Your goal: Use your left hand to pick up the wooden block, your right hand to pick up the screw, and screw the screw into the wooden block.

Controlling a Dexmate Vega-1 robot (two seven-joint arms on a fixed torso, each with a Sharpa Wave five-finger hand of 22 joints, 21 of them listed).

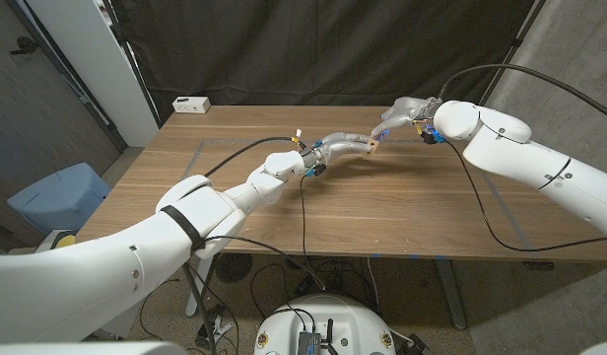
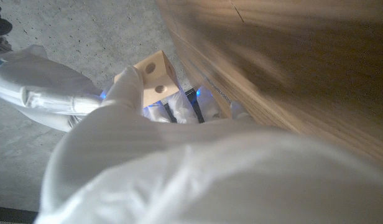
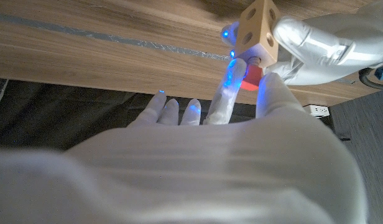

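Observation:
My left hand (image 1: 345, 145) reaches out over the middle of the table and holds the pale wooden block (image 1: 372, 145) above the surface. In the left wrist view the block (image 2: 155, 79) shows round holes in its faces, gripped at my left hand's (image 2: 126, 93) fingertips. My right hand (image 1: 407, 112) comes in from the right and meets the block. In the right wrist view my right hand (image 3: 241, 106) pinches the red-headed screw (image 3: 252, 76) between thumb and a finger, with the screw pressed against the underside of the block (image 3: 257, 28). My left hand's fingers (image 3: 309, 46) wrap the block's far side.
A small white box (image 1: 191, 104) sits at the table's (image 1: 284, 197) far left corner. Grey tape lines (image 1: 200, 158) mark the wood. A black cable (image 1: 303, 212) trails from my left wrist across the table. A blue bin (image 1: 57, 197) stands on the floor at left.

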